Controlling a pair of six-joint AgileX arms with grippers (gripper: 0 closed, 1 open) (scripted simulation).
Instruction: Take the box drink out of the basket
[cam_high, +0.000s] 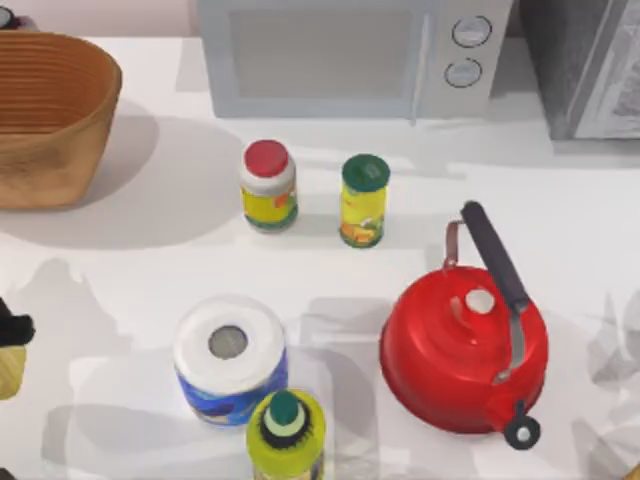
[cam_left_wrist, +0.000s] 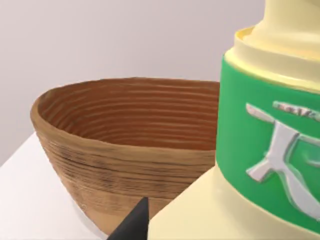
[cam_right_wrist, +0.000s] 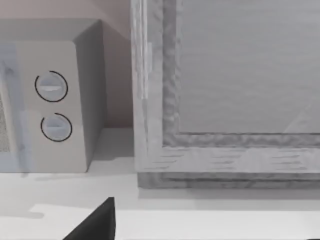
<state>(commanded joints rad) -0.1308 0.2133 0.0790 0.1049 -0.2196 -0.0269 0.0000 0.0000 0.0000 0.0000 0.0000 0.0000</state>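
Left gripper (cam_high: 14, 330) of the AgileX pair sits at the table's 9 o'clock edge, closed on the box drink (cam_left_wrist: 270, 150), a pale tan-yellow round bottle held outside the basket (cam_high: 50, 110), the large round light orange-brown wicker one at 10 o'clock. In the left wrist view the bottle fills the near side next to one dark fingertip (cam_left_wrist: 132, 222), w/ the basket's ribbed walls just behind it. Its green band carries a silver-white stylised mark, not readable as letters. At 12 o'clock a light grey microwave (cam_high: 340, 55) w/ two round dials stands against the back wall, and a grey textured cabinet (cam_high: 590, 70) is beside it at 1 o'clock. Near the centre are two yellow-labelled jars side by side but apart: a red-lidded jar (cam_high: 268, 185) and a green-lidded jar (cam_high: 364, 200), label print too small to read. A glossy red kettle (cam_high: 465, 350) w/ dark handle is at 4 o'clock; a white paper roll in blue printed wrap (cam_high: 230, 360) is at 7 o'clock, w/ a yellow-green bottle w/ dark green cap (cam_high: 287, 435) just beside it at 6 o'clock. The white tabletop (cam_high: 160, 250) is matte and shadow-streaked; the wall behind is plain pale pinkish-grey. Right gripper (cam_right_wrist: 95, 222) faces the microwave and cabinet; can't tell its state.
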